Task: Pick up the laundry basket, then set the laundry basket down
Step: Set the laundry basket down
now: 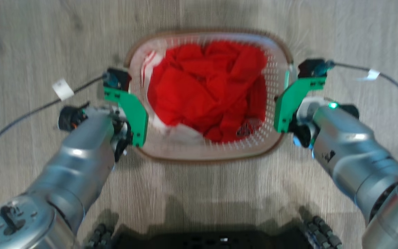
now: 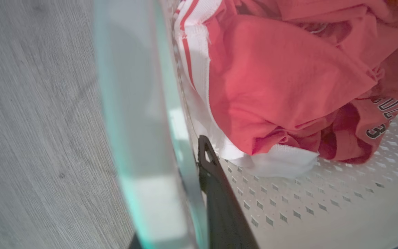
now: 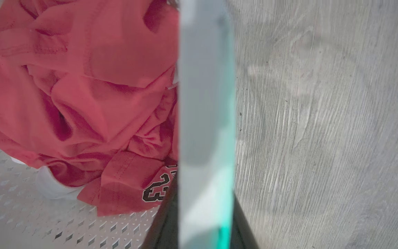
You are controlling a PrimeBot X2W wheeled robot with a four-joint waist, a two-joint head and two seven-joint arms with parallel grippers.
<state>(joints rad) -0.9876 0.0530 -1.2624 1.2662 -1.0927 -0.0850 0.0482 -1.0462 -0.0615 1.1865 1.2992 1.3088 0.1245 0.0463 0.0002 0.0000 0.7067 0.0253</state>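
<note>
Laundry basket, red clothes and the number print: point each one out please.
laundry basket (image 1: 199,159), head view, near brown rim.
red clothes (image 1: 202,90), head view, middle of the pile.
number print (image 3: 155,188), right wrist view, black digits.

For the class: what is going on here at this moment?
Both robot arms are at the laundry basket, which holds red clothing, over a grey floor. The left gripper straddles its left side wall and the right gripper its right, apparently clamped. Whether it is off the floor is unclear.
</note>
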